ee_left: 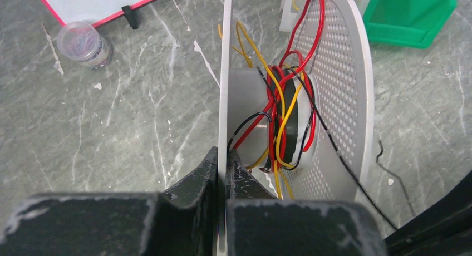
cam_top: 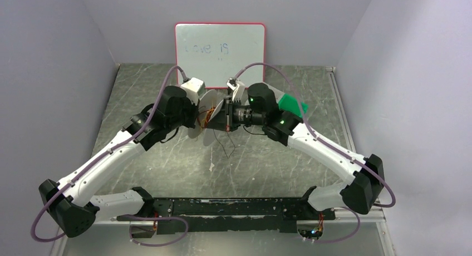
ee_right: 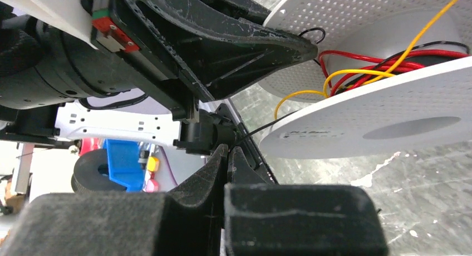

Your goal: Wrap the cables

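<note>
Left gripper [ee_left: 225, 156] clamped on the thin edge of a white perforated plastic spool [ee_left: 339, 72]. Just beyond its fingertips, wound loosely round the smooth hub: cables [ee_left: 281, 117], insulated red, yellow and black strands, glossy, tangled. Right gripper [ee_right: 228, 153] closed, pinching the black strand [ee_right: 261, 128], straight from its tips to the spool. Farther off, scratched grey marbled table [ee_left: 111, 128].
</note>
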